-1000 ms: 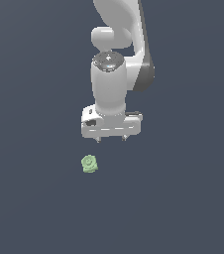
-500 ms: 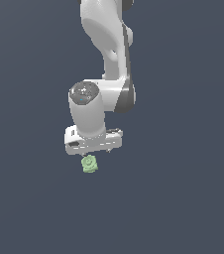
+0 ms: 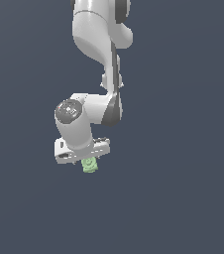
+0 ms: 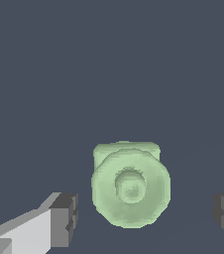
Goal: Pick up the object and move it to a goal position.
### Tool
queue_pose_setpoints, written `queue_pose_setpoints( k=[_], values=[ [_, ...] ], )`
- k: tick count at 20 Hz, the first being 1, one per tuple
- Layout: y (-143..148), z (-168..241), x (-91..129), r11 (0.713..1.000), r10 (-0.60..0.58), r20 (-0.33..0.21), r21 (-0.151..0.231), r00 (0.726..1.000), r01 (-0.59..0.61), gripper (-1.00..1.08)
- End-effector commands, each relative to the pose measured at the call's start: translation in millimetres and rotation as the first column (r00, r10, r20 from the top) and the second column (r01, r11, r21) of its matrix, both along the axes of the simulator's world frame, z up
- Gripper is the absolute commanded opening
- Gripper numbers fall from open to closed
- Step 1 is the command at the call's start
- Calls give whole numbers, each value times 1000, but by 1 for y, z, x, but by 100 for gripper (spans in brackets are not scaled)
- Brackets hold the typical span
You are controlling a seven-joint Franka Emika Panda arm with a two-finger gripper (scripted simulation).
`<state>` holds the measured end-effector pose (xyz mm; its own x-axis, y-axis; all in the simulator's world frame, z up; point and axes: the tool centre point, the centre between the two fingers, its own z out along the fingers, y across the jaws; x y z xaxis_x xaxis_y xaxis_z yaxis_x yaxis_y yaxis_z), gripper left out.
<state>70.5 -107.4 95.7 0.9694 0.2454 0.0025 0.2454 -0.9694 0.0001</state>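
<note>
The object point(image 3: 89, 165) is a small pale green blocky piece with a round ringed face, lying on the dark floor. In the wrist view it point(image 4: 130, 187) sits between my two dark finger pads point(image 4: 64, 218), with a clear gap on each side. My white gripper point(image 3: 85, 159) hangs straight over the object, low down, its body hiding the object's upper part in the exterior view. The jaws stand wide open and touch nothing.
A plain dark grey floor point(image 3: 183, 198) lies all around. My white arm point(image 3: 96, 39) rises from the gripper toward the top of the exterior view.
My gripper has moved toward the exterior view's left and down, from beside and above the object to straight over it. The object has not moved.
</note>
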Motion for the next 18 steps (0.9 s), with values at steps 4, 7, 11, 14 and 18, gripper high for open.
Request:
queue_pose_setpoints(
  k=[4,7,11,14,18],
  values=[
    [-4,-4,1,1000,7,-3,0,1000,-7,100],
    [-5,-8,1,1000,7,-3,0,1000,-7,100],
    [-5,-24,0,1000,8,-3,-1,1000,-8,100],
    [-5,-42,0,1000,10,-3,-1,1000,-10,100],
    [-5,-55,0,1000,11,-2,-1,1000,-11,100]
  ],
)
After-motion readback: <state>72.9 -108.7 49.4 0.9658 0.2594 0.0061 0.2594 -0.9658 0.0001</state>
